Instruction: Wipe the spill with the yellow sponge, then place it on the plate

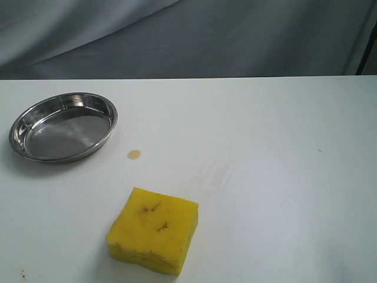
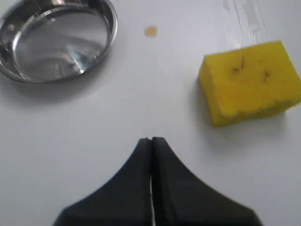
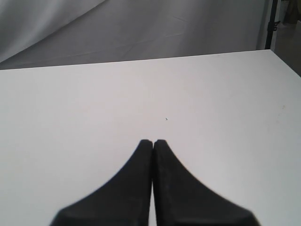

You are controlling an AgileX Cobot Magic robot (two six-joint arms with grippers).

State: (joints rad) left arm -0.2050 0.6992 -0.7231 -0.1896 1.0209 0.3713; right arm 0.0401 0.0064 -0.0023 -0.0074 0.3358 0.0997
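Note:
The yellow sponge (image 1: 154,230) (image 2: 249,82) lies on the white table near the front, with small brown marks on its top. The spill (image 1: 134,154) (image 2: 150,31) is a small tan spot between the sponge and the plate (image 1: 20,147) (image 2: 110,35), a shiny steel dish at the back left. My left gripper (image 2: 151,139) is shut with nothing in it, hanging above bare table short of the sponge and plate. My right gripper (image 3: 153,141) is shut and empty over bare table. Neither gripper shows in the exterior view.
Faint pale streaks (image 1: 215,174) mark the table right of the spill. A grey cloth backdrop (image 1: 188,35) hangs behind the table's far edge. A dark stand (image 3: 269,23) rises past the far right corner.

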